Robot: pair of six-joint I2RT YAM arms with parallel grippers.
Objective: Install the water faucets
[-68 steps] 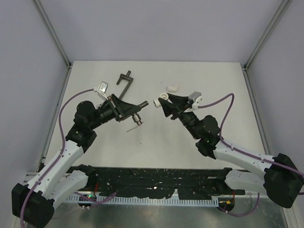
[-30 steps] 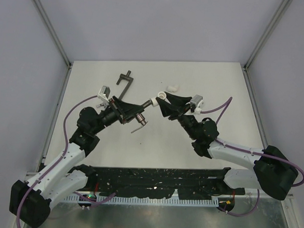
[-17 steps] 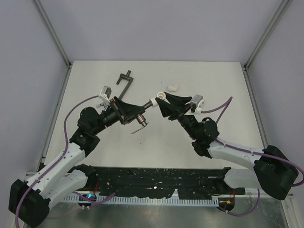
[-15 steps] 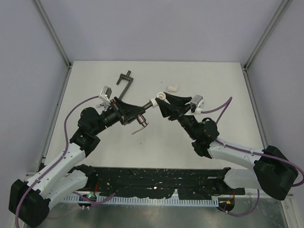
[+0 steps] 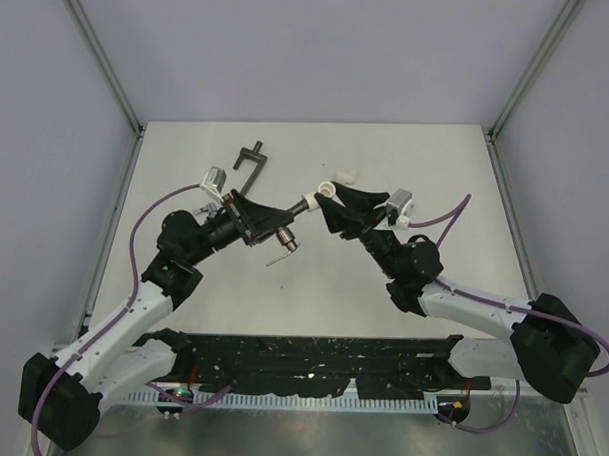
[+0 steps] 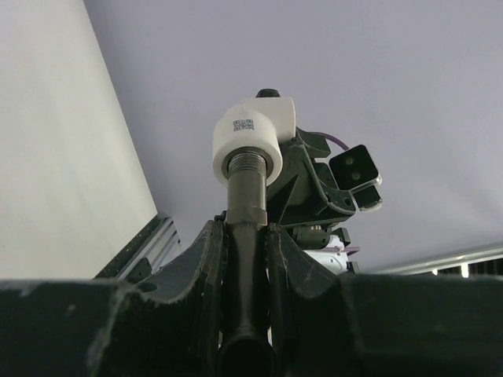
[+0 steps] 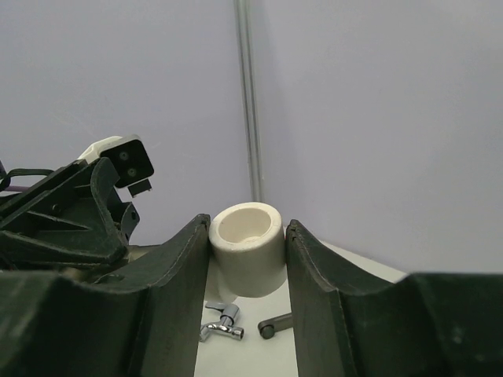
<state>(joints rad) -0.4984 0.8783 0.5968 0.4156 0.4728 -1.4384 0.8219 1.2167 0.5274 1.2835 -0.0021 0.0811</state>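
- above the middle of the tabletop point(image 5: 437, 158), what are the two arms doing?
- they meet in the air. the left gripper point(image 6: 245, 236) pinches the dark faucet point(image 6: 247, 184), a dull grey-bronze metal tap with a round body and a threaded end. the right gripper point(image 7: 247, 229) pinches a white elbow fitting point(image 7: 250, 263). it is smooth matt plastic, a short thick-walled tube with a round open mouth.
- which step is that?
- i judge it the joining. the faucet's thread sits right at one mouth of the fitting, in line with it. how far it has gone in, i cannot tell.
- and next?
- a turn about that shared line to run the thread in. both pinches need to be firm with no tilt, or the metal thread may cross in the softer plastic.
- anything else?
- the silver faucet point(image 7: 222, 323), shiny with a thin lever, shows low in the right wrist view. it seems to lie on the tabletop below the fitting. beyond the grippers lie a second white fitting point(image 5: 343, 173) and, to its left, a dark t-handled bar point(image 5: 249, 158), neither touched by a gripper.
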